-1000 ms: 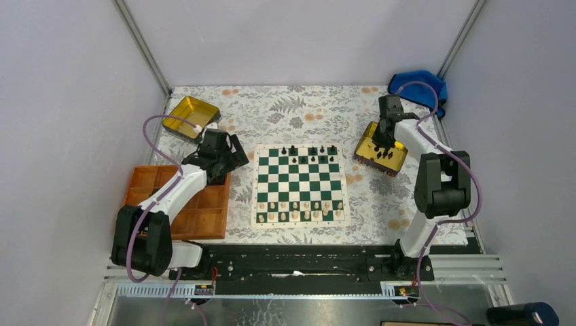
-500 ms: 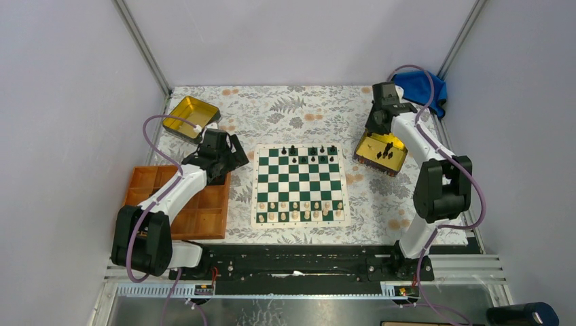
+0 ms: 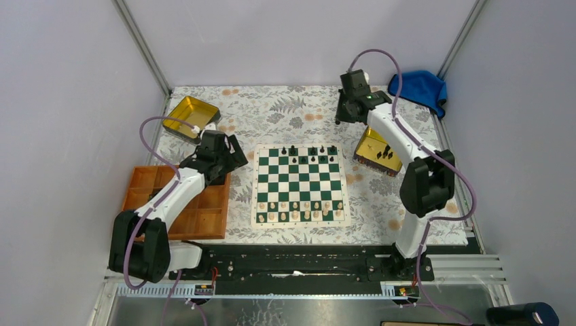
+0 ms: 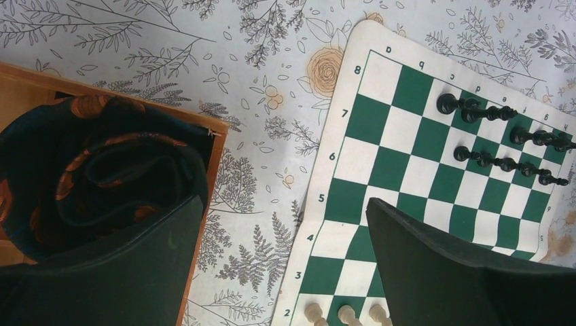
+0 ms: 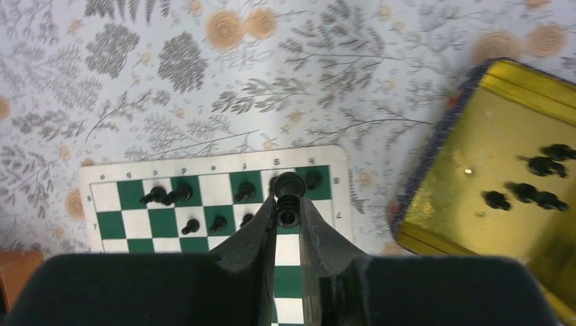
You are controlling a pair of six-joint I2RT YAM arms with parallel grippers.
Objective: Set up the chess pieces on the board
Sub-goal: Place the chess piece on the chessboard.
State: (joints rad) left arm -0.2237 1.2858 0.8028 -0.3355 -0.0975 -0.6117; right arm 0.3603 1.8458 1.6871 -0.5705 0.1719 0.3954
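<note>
My right gripper (image 5: 288, 204) is shut on a black chess piece (image 5: 290, 185), held in the air above the far right corner of the board (image 5: 115, 224). Seen from the top, that gripper (image 3: 343, 115) hangs beyond the board's (image 3: 299, 180) far edge. Several black pieces (image 3: 312, 154) stand on the two far rows. More black pieces (image 5: 536, 166) lie in the gold tin (image 5: 489, 129) at the right. My left gripper (image 4: 284, 204) is open and empty, hovering just left of the board.
Cream pieces (image 3: 299, 209) fill the two near rows. An orange compartment tray (image 3: 176, 204) lies left of the board under the left arm. A second gold tin (image 3: 190, 115) sits at the far left, a blue cloth (image 3: 418, 88) in the far right corner.
My right gripper has lifted out of the right gold tin with a black piece and swung left and farther back. The left arm has barely moved.
</note>
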